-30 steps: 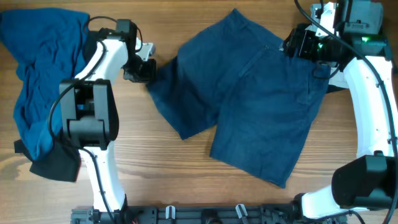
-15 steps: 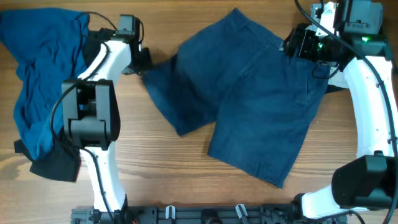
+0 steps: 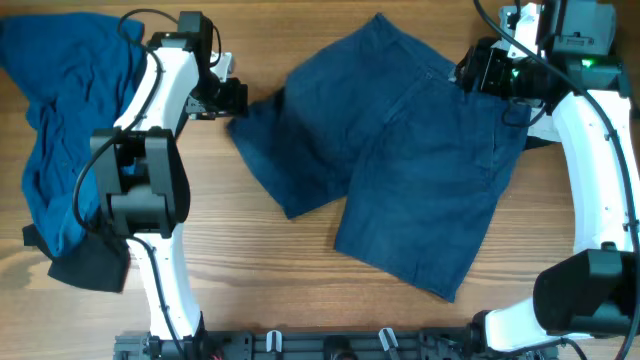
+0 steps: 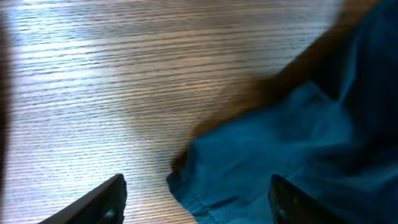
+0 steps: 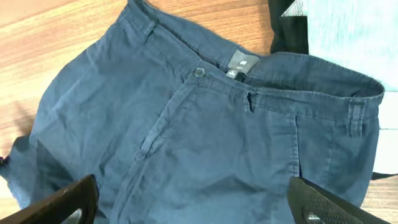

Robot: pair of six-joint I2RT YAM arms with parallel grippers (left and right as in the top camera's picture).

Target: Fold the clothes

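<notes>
The clothes here are mainly dark navy denim shorts (image 3: 400,160), spread flat across the table's middle with the waistband at the far right. My left gripper (image 3: 236,98) hovers open at the left leg's hem corner (image 4: 186,180); the cloth lies loose between the fingers (image 4: 106,196) and nothing is gripped. My right gripper (image 3: 468,70) stands wide open above the waistband, and the button (image 5: 199,72) shows ahead of it. The right fingertips (image 5: 336,202) frame the fly and a front pocket without touching the cloth.
A brighter blue garment (image 3: 60,120) lies heaped at the far left with a black piece (image 3: 88,265) at its near end. Beyond the waistband lie pale faded denim (image 5: 348,25) and black cloth (image 5: 287,31). Bare wood (image 4: 124,74) shows left of the hem.
My left gripper pulled the hem corner leftward while shut on it, then opened and let it go. The left leg now lies further left. The right arm has not moved.
</notes>
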